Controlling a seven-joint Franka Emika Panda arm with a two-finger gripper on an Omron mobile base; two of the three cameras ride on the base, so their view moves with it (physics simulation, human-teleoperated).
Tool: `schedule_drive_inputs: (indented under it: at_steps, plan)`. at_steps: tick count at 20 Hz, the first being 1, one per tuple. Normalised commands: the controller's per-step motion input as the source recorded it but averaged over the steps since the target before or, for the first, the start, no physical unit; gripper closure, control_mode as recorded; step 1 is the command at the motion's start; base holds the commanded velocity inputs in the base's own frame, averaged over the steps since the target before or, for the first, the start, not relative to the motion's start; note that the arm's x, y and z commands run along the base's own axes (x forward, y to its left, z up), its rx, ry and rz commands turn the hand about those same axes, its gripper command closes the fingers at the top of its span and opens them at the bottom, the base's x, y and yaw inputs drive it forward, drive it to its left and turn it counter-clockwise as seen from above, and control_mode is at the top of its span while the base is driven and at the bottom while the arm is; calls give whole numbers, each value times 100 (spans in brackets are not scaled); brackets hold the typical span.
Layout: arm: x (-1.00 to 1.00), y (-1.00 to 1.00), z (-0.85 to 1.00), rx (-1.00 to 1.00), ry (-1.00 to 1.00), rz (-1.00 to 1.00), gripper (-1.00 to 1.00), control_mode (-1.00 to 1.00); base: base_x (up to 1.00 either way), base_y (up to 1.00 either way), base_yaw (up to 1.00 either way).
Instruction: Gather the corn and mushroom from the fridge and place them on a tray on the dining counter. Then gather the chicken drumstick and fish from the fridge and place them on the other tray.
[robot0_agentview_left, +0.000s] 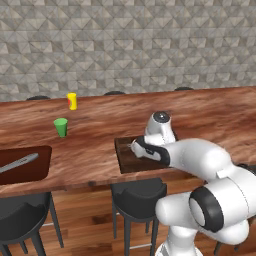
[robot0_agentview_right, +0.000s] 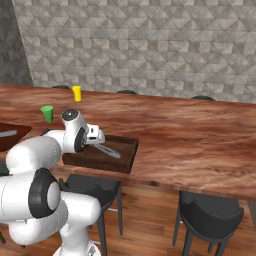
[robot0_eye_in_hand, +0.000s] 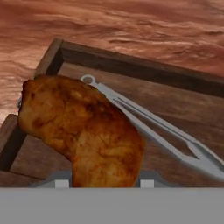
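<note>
Two trays sit on the long wooden table (robot0_agentview_left: 210, 115): a reddish one (robot0_agentview_left: 25, 165) at the far left holding grey tongs, and a dark wooden tray (robot0_agentview_right: 127, 150) in front of the robot. The white arm folds forward from its base, elbow high, forearm reaching out level over the near edge of the table so the pincer (robot0_agentview_right: 96, 140) hangs just above the dark tray's near left part.

In the hand view, the chicken drumstick (robot0_eye_in_hand: 83, 131) is clamped between the pincer's tips, which are mostly hidden behind the meat. Its long axis runs from the tips up and to the left, its fat end over the tray's left corner. It is directly over the tray floor, apparently not yet resting on it.

A pair of grey tongs (robot0_eye_in_hand: 153, 122) already lies in this tray, just beside the drumstick and slanting diagonally across the boards.

Smaller still, a green cup (robot0_agentview_left: 61, 127) and a yellow cup (robot0_agentview_left: 72, 101) stand well apart from the tray.
</note>
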Motion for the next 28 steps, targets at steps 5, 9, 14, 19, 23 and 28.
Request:
schedule_drive_inputs:
  at_steps: [5,9,14,19,23,28]
  plan:
    - [37,5,-28,0,7,-2,100,-100,0,0,0]
    - [32,2,-27,0,6,-3,100,-100,0,0,0]
    - [26,0,-23,0,7,-2,100,-100,0,0,0]
    - [2,0,-14,0,10,0,100,-100,0,0,0]
    - [4,0,-4,0,5,0,100,-100,0,0,0]
    - [8,0,-5,0,1,0,-100,-100,0,0,0]
